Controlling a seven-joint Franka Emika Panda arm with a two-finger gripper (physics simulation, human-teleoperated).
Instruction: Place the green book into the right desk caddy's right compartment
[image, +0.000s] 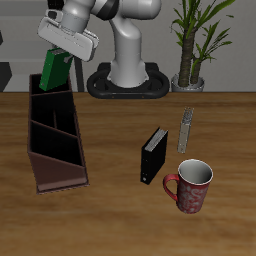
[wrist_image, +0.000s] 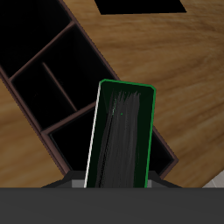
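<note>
jaws are clenched on the green book — the gripper is seen in the exterior view clamping the book's upper end, with the green cover hanging below the grey gripper body. the book is held upright, slightly tilted, above the far end of the right desk caddy, at roughly 10 o'clock on the table. its lower end is seen at the rim of the right compartment; whether it has entered the section cannot be told.

in the wrist view the green book is shown edge-on to the camera, its dark face framed by a green border and a white strip of page edges along one side. behind it the caddy is seen with its black interior and slanted dividers.

a small black book is stood upright near the table's centre, well apart from the caddy. a red patterned mug is placed at about 5 o'clock — just beside the black book. a slim grey object is laid farther back, at about 2 o'clock, near a potted plant.
</note>
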